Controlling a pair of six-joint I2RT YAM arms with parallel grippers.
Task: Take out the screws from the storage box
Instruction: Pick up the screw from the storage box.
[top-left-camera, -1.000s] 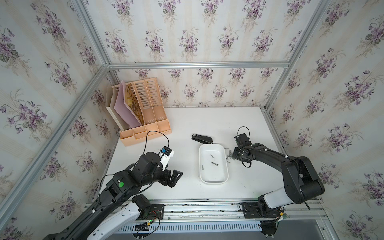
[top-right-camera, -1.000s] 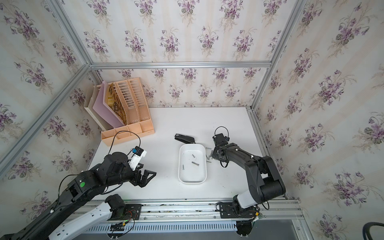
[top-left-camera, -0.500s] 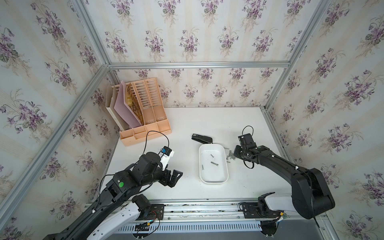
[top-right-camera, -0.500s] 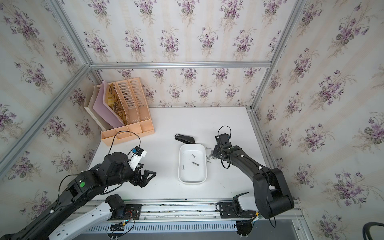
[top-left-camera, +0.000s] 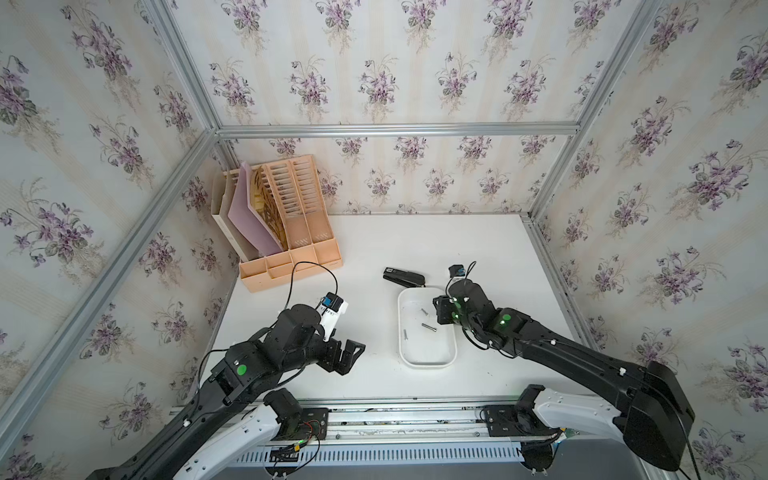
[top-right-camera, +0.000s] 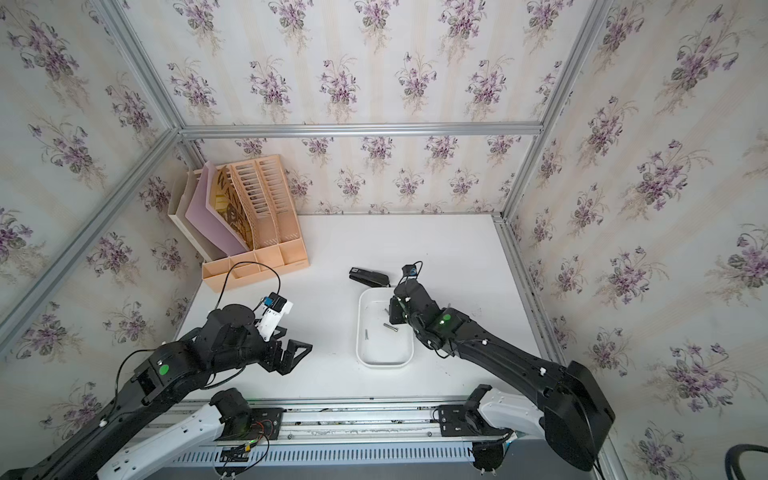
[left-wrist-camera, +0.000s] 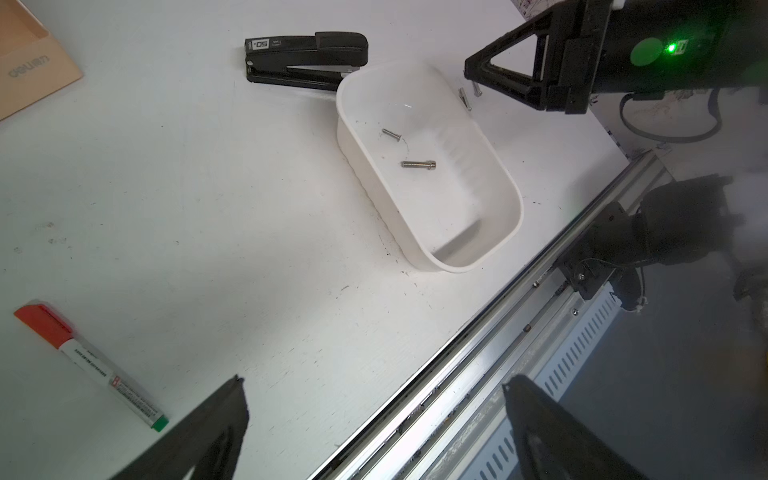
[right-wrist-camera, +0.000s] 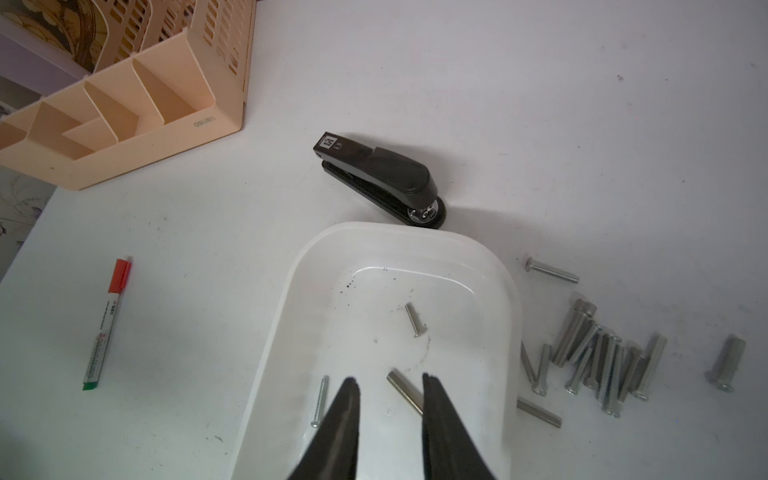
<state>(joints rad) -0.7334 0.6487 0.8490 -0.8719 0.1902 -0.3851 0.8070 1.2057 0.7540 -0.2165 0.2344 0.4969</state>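
My right gripper (right-wrist-camera: 390, 377) hangs over the storage box (top-left-camera: 426, 365). Its fingers stand a narrow gap apart and pinch nothing, and the right wrist view shows bare box floor between the tips. In both top views the box sits a little right of the frame's centre on the white table (top-left-camera: 478, 249), long side running away from the camera. Its far short end lies close to the black stapler (top-left-camera: 404, 277).

3 screws (top-left-camera: 429, 327) lie loose on the box floor, well apart from each other. In the right wrist view the end of 1 of them lies just beside a fingertip; I cannot tell whether they touch.

The right wrist view also shows a heap (right-wrist-camera: 602, 365) of more screws on the table, just outside the box's long wall, with a few lying singly around it. In both top views my right arm covers that spot.

My left gripper (left-wrist-camera: 374, 381) hangs over the table left of centre in both top views, well apart from the box. Its jaws are spread wide and hold nothing.

A pen (right-wrist-camera: 106, 324) with a red cap and a green tip lies flat on the table. The peach file organizer (top-left-camera: 291, 249) stands in the table's upper-left corner, against the wall.
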